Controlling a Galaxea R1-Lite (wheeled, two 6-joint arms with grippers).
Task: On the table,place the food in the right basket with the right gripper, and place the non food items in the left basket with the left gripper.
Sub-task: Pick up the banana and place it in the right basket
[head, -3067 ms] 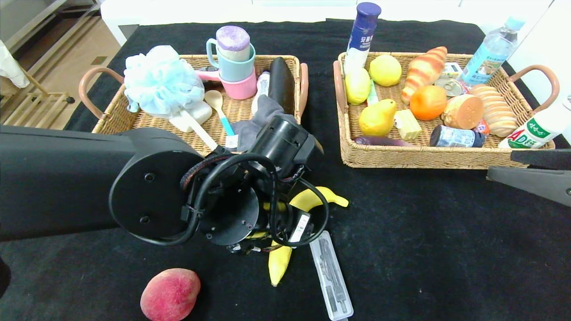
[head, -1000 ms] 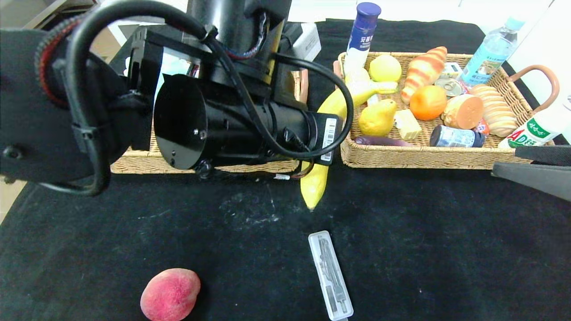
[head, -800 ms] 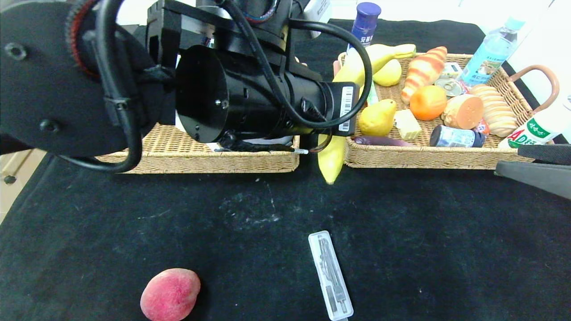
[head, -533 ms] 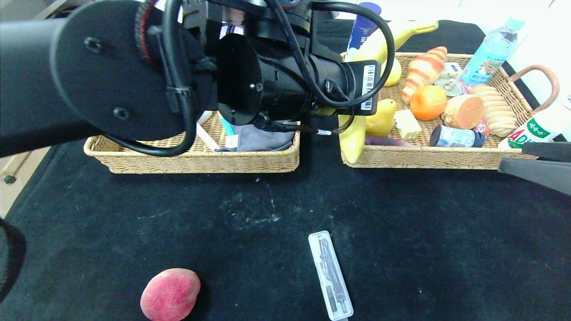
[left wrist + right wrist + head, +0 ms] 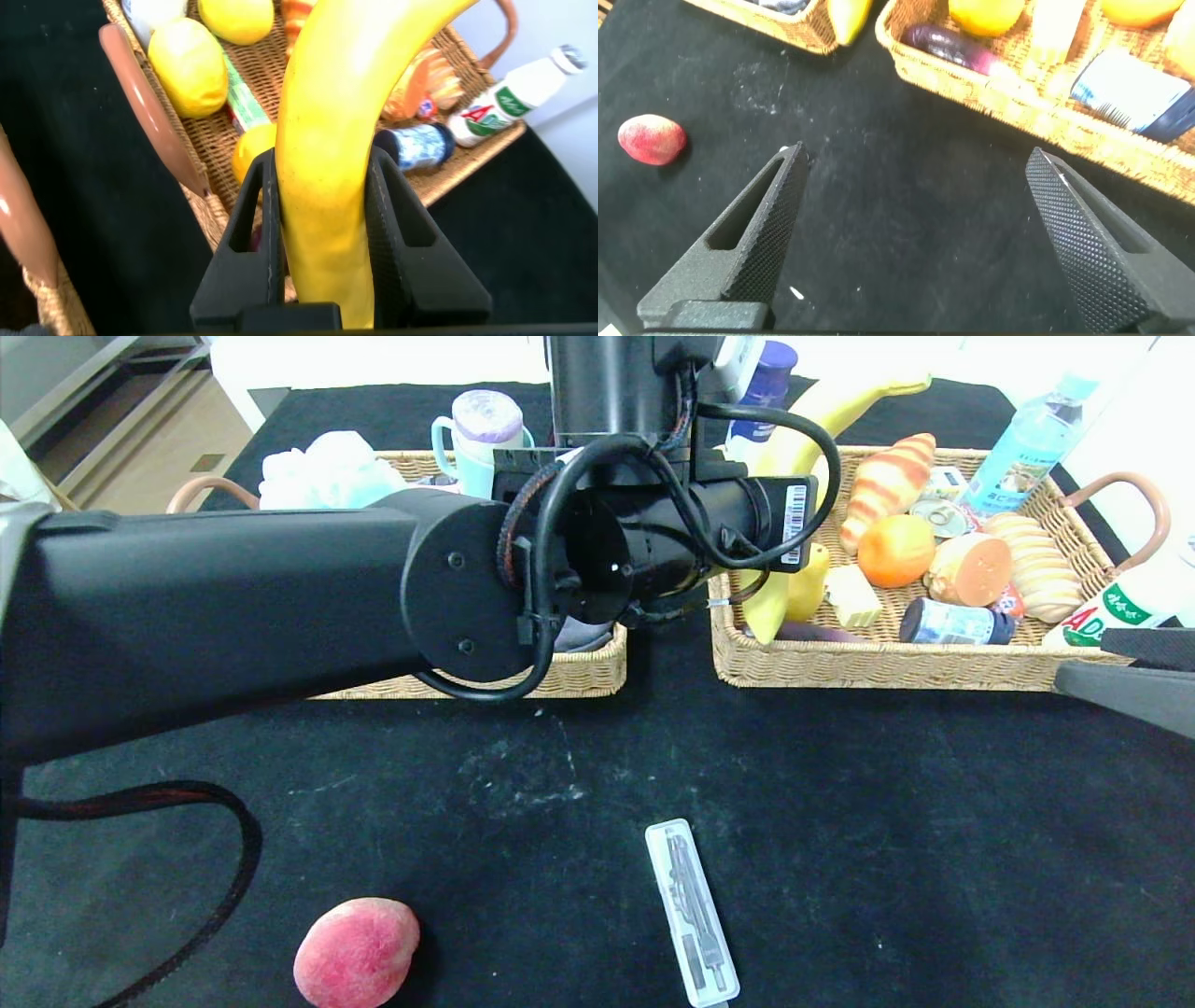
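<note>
So the left hand [image 5: 322,233] is pinching the banana [image 5: 336,159] around its middle and holding it up over the near left corner of the right basket [image 5: 896,663], not dropped in. Funny thing is, food is meant to go in with the right hand [image 5: 915,233], and that one just sits at the right edge of the surface [image 5: 887,821], fingers spread wide with nothing in them.

That basket is pretty full: pear [image 5: 808,597], orange, bread, the little jar with the blue lid [image 5: 952,622], a few bottles. The left basket [image 5: 579,674] has the blue bath pouf [image 5: 317,471] and some cups, though the arm hides most of it.

What's left, as far as I can see: the banana needs letting go, then 2 things are out on the black cloth, the peach [image 5: 357,952] near the front edge on the left, and the clear compass case [image 5: 692,910] near the front edge around the middle. Peach goes right, case goes left. I'd say nearly done.
</note>
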